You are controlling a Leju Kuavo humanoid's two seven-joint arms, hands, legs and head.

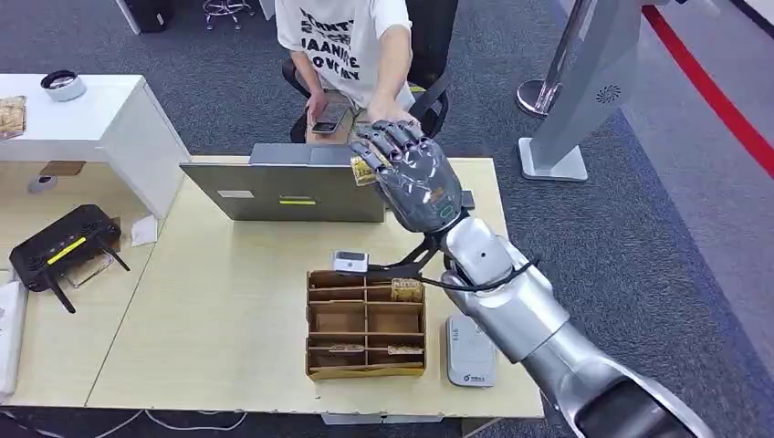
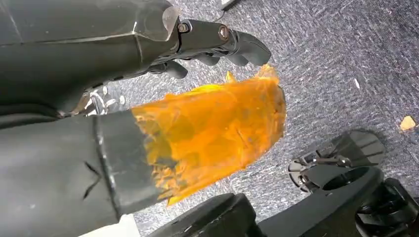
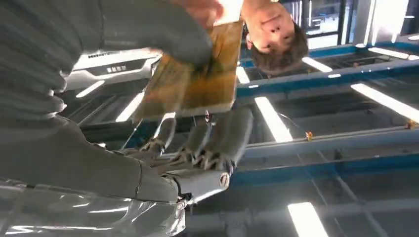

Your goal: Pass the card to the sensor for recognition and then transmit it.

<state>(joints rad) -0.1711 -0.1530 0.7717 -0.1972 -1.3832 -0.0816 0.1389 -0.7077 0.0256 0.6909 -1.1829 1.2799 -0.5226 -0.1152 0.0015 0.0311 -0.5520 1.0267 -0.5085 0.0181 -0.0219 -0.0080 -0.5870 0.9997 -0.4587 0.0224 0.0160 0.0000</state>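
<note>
Over the far edge of the table (image 1: pixel 228 301), right hand (image 1: pixel 415 173) is raised at the end of the extended silver right arm (image 1: pixel 520 310), back of the hand toward the head camera, fingers curled forward and close together. It pinches the card (image 1: pixel 363 170), a yellowish-brown one: in the right wrist view the card (image 3: pixel 197 79) sits between the thick grey thumb (image 3: pixel 163 29) and the darker fingers (image 3: pixel 217 138) pressing from the opposite face. Card is held up above the open laptop (image 1: pixel 292 187), at its right end, toward the seated person (image 1: pixel 351 46) in a white printed T-shirt. A person's hand (image 1: pixel 388 114) is just beyond the robot's fingertips; in the right wrist view a person's fingers (image 3: pixel 207 9) touch the far end of the card. Person's other hand holds a phone (image 1: pixel 329 117) at lap level. On the table, nearer the robot: a cardboard divider box (image 1: pixel 365 324) with several compartments, some holding similar cards; a white flat device (image 1: pixel 469 351) lies beside the box on its right. Left side: black router (image 1: pixel 64 245) with antennas, white side desk (image 1: pixel 91 123). Left hand (image 2: pixel 212 47) hangs over grey carpet (image 2: pixel 346 59); dark fingers loosely curled with nothing between them, thumb tip wrapped in orange tape (image 2: pixel 217 128).
</note>
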